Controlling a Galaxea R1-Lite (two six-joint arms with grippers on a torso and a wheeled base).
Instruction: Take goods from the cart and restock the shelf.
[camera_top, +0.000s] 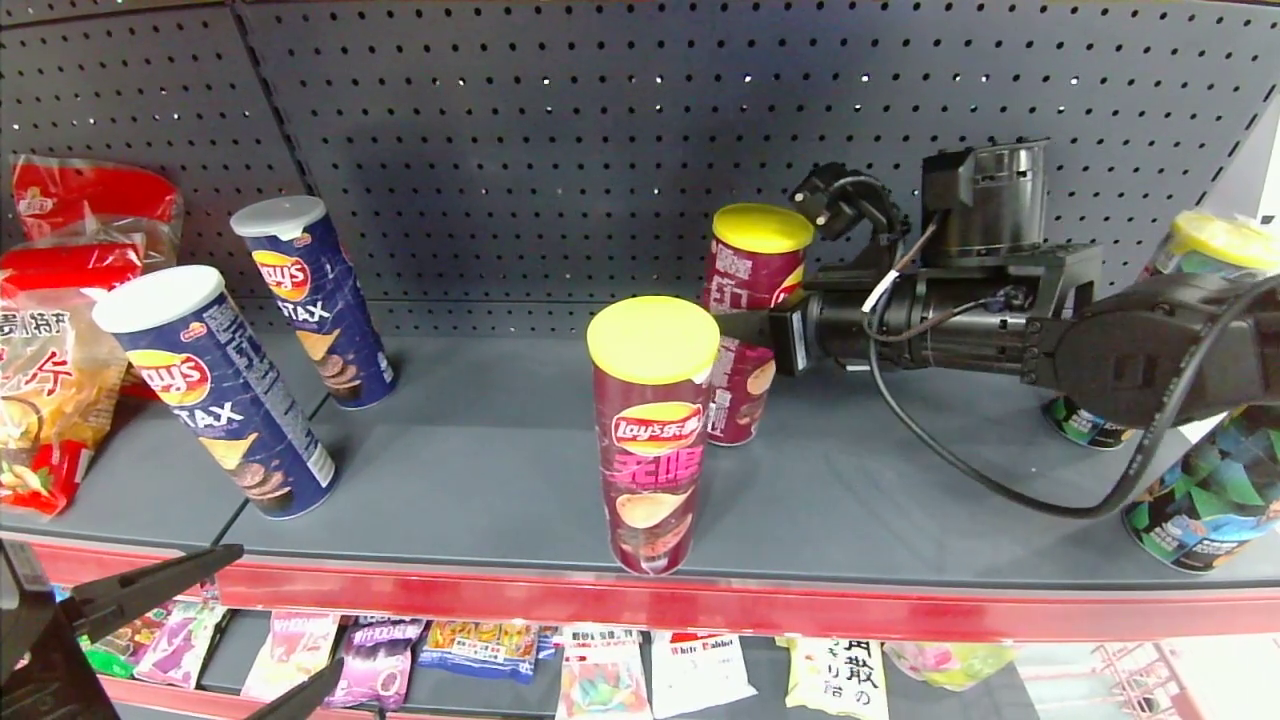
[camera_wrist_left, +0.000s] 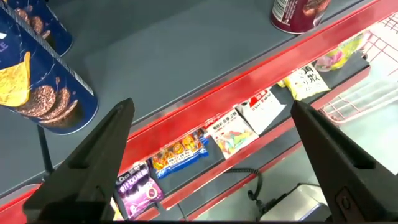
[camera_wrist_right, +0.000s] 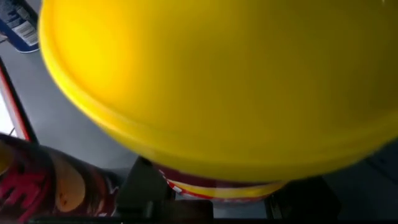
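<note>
Shelf (camera_top: 500, 450), yellow-lidded can (camera_top: 748, 272) in right jaws

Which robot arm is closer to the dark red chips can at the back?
Right. The right end effector grips the back can; the left end effector hangs open below the shelf edge, far to the left.

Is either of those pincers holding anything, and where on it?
The right pincer grips the rear maroon cardboard crisp can with a yellow lid around its middle; the left pincer holds nothing.
</note>
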